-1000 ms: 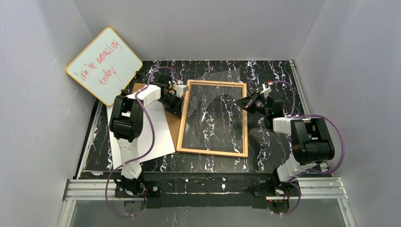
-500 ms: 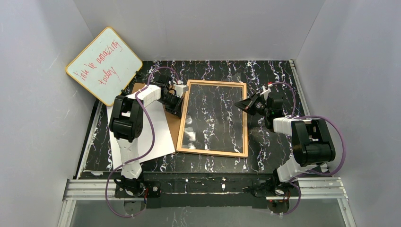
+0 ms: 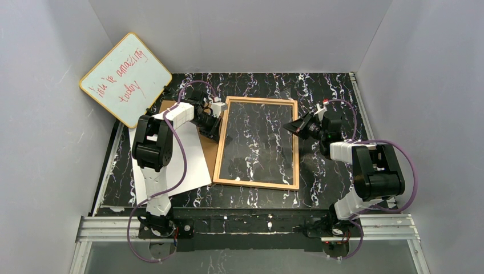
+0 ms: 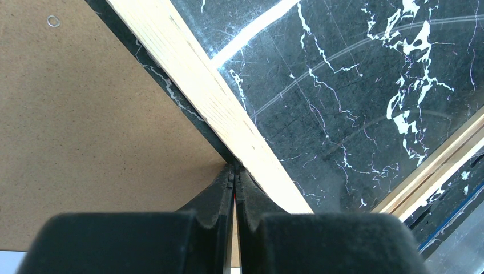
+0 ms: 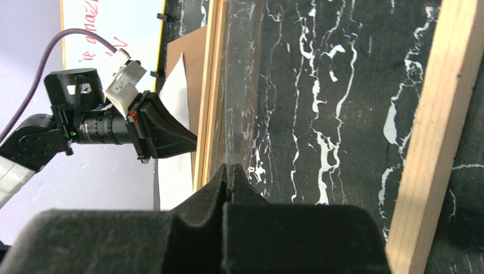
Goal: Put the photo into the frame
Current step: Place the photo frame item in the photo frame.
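Note:
The light-wood frame [image 3: 257, 184] lies flat on the black marble table, its clear pane [image 3: 257, 137] held up over it. My right gripper [image 3: 287, 127] sits over the frame's right rail; in the right wrist view it [image 5: 230, 166] is shut on the pane's [image 5: 240, 85] edge, seen end-on. My left gripper [image 3: 216, 127] is shut, its tips [image 4: 234, 167] touching the outer side of the frame's left rail [image 4: 200, 85], nothing visible between them. The photo [image 3: 191, 165] lies white side up on the left, partly under my left arm.
A brown backing board [image 3: 210, 149] lies between the photo and the frame, partly under the photo. A yellow-rimmed whiteboard [image 3: 125, 79] with red writing leans in the back left corner. Grey walls close in three sides.
The clear pane, raised and tilted a second ago with its glare reaching past the frame's far rail, is still held up at a tilt over the frame. My right gripper shifted slightly right. The left arm stayed put.

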You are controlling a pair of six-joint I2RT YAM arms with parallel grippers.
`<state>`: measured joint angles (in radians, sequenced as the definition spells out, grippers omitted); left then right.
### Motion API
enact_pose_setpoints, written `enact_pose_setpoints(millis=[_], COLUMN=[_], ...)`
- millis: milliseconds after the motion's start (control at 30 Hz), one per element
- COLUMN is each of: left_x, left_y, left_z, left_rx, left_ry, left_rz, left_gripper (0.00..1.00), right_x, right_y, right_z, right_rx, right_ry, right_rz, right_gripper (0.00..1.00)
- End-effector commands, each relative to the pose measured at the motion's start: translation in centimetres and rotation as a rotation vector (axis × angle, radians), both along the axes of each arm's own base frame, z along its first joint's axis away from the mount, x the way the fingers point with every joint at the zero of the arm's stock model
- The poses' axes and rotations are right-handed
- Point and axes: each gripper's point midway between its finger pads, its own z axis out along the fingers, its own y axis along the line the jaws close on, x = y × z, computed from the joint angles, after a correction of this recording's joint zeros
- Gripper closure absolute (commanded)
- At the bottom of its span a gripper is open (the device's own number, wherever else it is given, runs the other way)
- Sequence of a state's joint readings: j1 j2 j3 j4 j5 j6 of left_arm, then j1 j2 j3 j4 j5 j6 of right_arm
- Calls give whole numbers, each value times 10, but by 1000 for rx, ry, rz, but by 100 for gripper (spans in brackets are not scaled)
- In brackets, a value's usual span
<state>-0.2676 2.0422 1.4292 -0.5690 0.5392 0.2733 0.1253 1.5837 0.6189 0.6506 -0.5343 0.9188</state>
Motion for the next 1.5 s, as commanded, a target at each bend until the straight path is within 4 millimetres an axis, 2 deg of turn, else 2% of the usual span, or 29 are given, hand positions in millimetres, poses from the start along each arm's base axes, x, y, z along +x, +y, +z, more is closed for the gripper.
enact_pose_setpoints(millis=[0, 100, 433, 600, 700, 1200, 1467], left_x=[-28, -28, -29, -29, -29, -29, -30], left_y=[-1, -1, -1, 0, 0, -1, -1], left_z=[-9, -10, -11, -12, -13, -12, -12], left_rx=[16, 18, 19, 24, 22, 20, 18], left_ry=[84, 86, 89, 89, 93, 95, 96], left_rz=[-33, -35, -35, -37, -39, -38, -41], left_gripper=[100, 100, 100, 100, 100, 100, 100], right_x=[-1, -3, -3, -11, -16, -4, 1], right_y=[7, 7, 8, 6, 5, 6, 13], right_z=[40, 46, 41, 59, 63, 35, 28], right_rx=[45, 49, 50, 71, 70, 46, 75], right_ry=[-167, -196, -196, -292, -320, -214, -175], right_rz=[32, 39, 47, 39, 39, 38, 69], right_gripper=[99, 99, 99, 99, 99, 99, 99])
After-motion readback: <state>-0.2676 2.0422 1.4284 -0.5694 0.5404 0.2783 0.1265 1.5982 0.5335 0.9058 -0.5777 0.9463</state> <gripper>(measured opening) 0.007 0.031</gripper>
